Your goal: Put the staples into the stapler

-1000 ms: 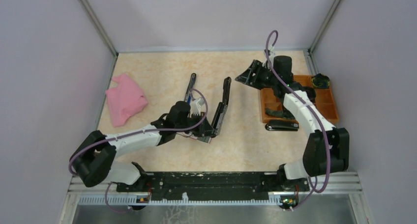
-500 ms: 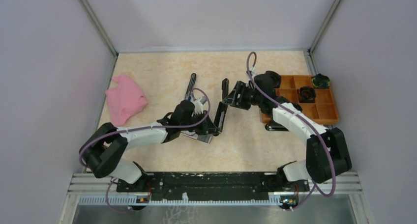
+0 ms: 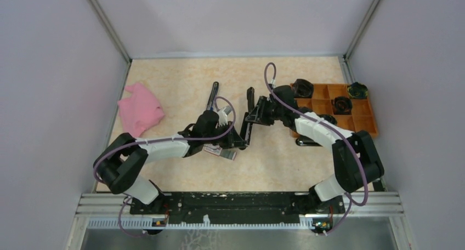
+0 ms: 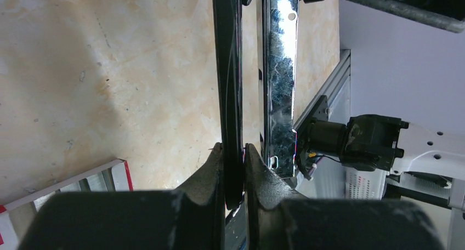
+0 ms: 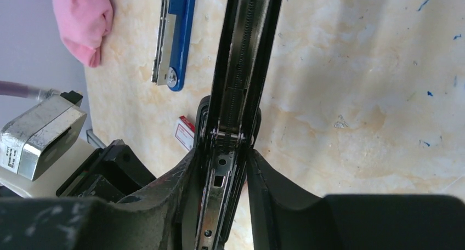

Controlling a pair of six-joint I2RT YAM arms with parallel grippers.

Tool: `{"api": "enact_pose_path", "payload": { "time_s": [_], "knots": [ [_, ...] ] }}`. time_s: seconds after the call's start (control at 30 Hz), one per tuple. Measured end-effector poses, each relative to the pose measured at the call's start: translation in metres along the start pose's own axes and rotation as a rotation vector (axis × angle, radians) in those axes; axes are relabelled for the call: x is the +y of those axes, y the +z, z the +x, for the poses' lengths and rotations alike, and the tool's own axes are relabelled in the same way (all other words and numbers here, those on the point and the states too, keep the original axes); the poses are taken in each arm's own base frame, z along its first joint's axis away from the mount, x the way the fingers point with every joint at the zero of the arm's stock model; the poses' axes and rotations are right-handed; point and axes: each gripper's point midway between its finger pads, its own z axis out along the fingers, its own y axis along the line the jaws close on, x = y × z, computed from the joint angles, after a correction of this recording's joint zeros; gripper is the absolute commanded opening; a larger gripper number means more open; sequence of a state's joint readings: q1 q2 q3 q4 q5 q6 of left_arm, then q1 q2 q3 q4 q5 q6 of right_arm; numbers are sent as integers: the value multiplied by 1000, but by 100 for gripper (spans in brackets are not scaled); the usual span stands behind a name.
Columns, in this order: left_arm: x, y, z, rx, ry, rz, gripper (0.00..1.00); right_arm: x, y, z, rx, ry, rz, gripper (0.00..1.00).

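The black stapler [image 3: 250, 96] is in the middle of the tabletop [image 3: 181, 74], swung wide open. The left hand [image 4: 234, 157] is clenched on it, and its two dark, rough fingers [image 4: 211, 170] pinch a thin black bar of the stapler. Right beside that bar is a long, shiny metal rail [image 4: 279, 80], as bright as a mirror.

The right hand [image 5: 227, 146] grasps the stapler [image 5: 241, 69] too. Its fingers [image 5: 192, 168] hug both sides of a long black part with a narrow groove down its middle.

The box of staples [image 3: 220, 152] lies flat on the tabletop, just below the left hand in the top view. It is small, white and flat with red print. In the left wrist view the box [image 4: 66, 181] sits at the lower left.

The tabletop is smooth and cream, with a pale orange stone pattern. A slim blue stapler [image 5: 175, 30] lies near the top middle. A soft, crumpled pink cloth [image 3: 140, 110] is at the left. A hard orange tray [image 3: 364, 124] with square boxes inside it sits at the right.
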State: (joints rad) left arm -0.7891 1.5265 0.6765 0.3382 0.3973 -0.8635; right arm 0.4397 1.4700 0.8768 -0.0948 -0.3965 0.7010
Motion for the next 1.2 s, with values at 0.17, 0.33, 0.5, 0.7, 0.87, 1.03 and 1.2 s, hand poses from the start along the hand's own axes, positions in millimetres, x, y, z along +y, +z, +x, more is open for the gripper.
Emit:
{"api": "enact_pose_path", "payload": {
  "time_s": [0.17, 0.33, 0.5, 0.7, 0.87, 1.03, 1.2],
  "knots": [
    [8, 2, -2, -4, -6, -39, 9, 0, 9, -2, 3, -19, 35, 3],
    [17, 2, -12, -34, 17, -106, 39, 5, 17, -11, -5, -49, 67, 0],
    [19, -7, -27, -97, 59, -173, 66, -8, 31, -16, -4, -86, 150, 0],
    [31, -32, -39, -176, 69, -305, 79, -26, 53, -23, 0, -120, 268, 0],
    [42, -56, -46, -242, 66, -411, 83, -35, 76, -22, -1, -158, 361, 3],
    [55, -74, -48, -277, 63, -506, 86, -39, 103, -13, 7, -170, 409, 18],
    [69, -83, -45, -272, 61, -584, 89, -26, 119, -18, -28, -147, 385, 35]
  ]
}}
